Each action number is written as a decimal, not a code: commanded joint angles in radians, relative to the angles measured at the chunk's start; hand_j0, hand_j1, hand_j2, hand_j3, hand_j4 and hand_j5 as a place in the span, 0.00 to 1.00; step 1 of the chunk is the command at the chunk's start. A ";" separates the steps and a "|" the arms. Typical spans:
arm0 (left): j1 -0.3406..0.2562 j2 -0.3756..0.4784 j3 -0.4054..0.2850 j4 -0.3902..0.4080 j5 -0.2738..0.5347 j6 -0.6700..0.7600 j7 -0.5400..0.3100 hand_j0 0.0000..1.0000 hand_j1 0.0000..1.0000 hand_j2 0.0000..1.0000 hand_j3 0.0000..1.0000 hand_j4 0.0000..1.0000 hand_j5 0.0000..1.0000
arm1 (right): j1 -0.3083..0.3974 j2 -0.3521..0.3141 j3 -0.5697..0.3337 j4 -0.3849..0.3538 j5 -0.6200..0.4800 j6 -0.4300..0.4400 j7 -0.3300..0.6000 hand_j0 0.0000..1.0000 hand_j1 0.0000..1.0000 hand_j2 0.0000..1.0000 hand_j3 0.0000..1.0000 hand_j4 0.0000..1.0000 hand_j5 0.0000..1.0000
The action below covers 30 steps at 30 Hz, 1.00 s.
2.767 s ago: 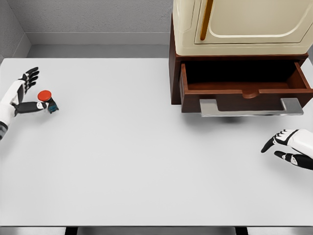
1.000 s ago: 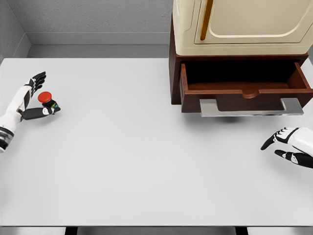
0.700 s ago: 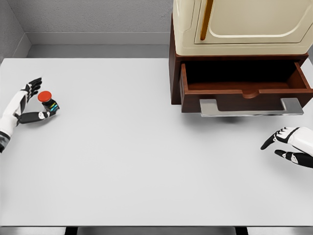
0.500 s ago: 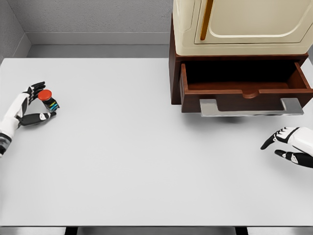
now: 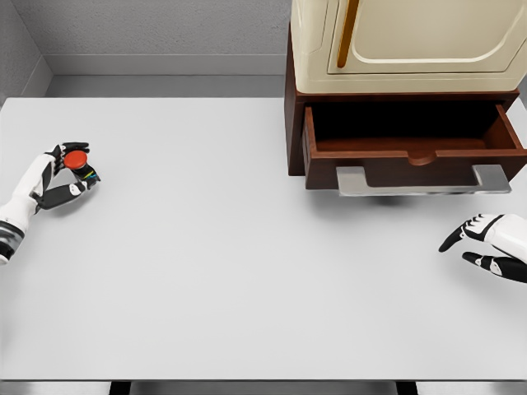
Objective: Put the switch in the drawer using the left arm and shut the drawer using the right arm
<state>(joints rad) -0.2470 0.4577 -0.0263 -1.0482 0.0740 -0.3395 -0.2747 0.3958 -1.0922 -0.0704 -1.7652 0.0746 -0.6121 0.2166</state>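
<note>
My left hand has its fingers curled around the red-topped switch at the far left of the white table, well apart from the drawer. The drawer stands pulled open under the cream cabinet. My right hand rests at the right edge, fingers loosely spread, holding nothing.

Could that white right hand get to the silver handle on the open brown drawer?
Probably yes: the right hand rests open just below the silver handle, with only bare white table between them.
</note>
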 commanded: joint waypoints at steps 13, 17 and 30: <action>0.000 -0.001 0.000 -0.006 0.003 0.000 -0.001 0.46 0.46 0.46 0.46 0.46 0.46 | -0.002 -0.002 0.000 0.000 -0.007 0.001 0.000 0.56 0.56 0.56 0.56 0.56 0.56; -0.002 0.004 0.000 -0.039 0.003 0.002 -0.003 0.45 0.45 0.45 0.45 0.45 0.45 | -0.002 0.000 0.000 0.000 -0.007 0.001 0.000 0.56 0.56 0.56 0.56 0.56 0.56; -0.008 0.002 -0.021 -0.248 -0.003 0.100 -0.012 0.44 0.44 0.44 0.44 0.44 0.44 | -0.002 0.000 0.000 0.004 -0.004 0.001 0.000 0.57 0.57 0.57 0.57 0.57 0.57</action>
<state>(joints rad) -0.2562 0.4598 -0.0365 -1.2537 0.0665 -0.2625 -0.2870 0.3942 -1.0907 -0.0704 -1.7625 0.0775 -0.6121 0.2158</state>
